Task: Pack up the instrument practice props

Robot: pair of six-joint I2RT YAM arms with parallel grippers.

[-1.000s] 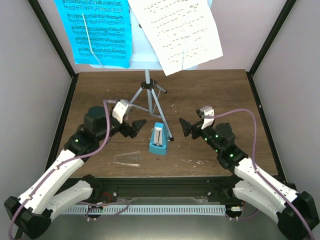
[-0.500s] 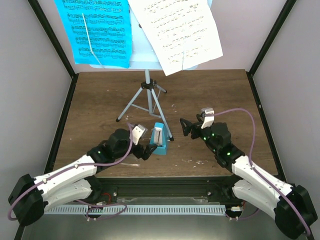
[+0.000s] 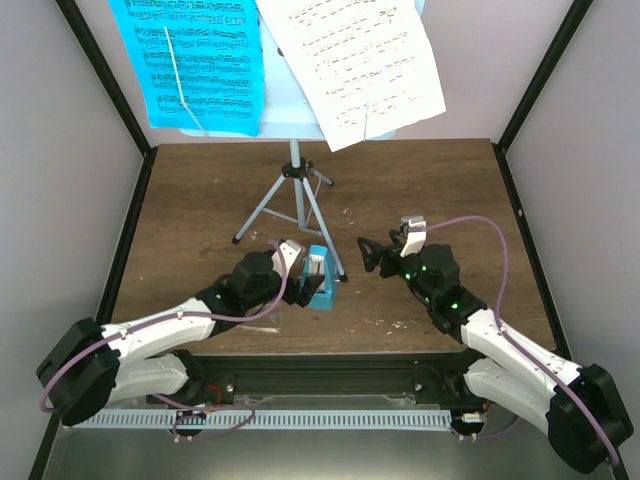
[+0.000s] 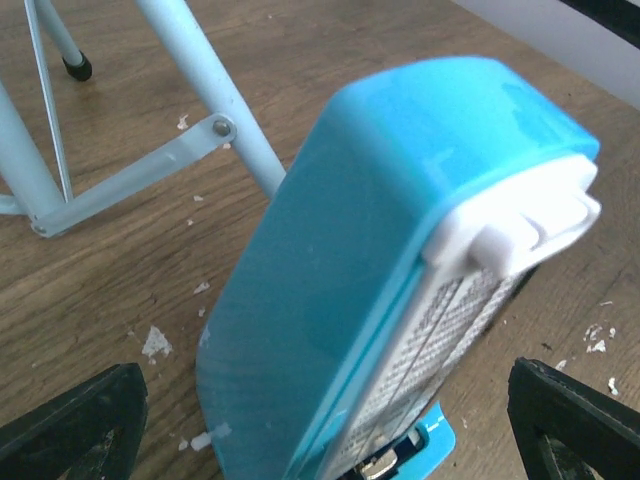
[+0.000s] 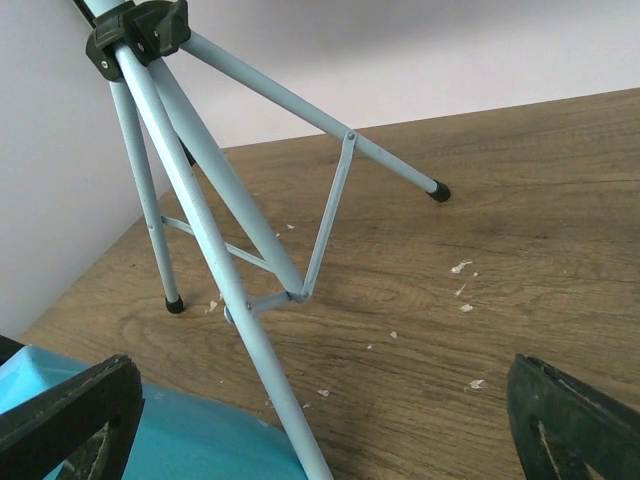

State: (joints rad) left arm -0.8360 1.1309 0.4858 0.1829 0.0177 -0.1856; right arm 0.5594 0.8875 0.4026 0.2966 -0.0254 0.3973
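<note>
Wooden table point(image 3: 200, 190) bears the metronome point(image 3: 322, 287) upright between the spread left claw point(image 4: 320, 430).

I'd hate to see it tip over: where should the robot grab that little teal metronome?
Across its two teal sides, about mid-height, coming from the near left. The metronome stands upright and tapers upward, so a high pinch would likely slip off. The left end effector is open astride it, and the stand leg crowds its far side.
</note>
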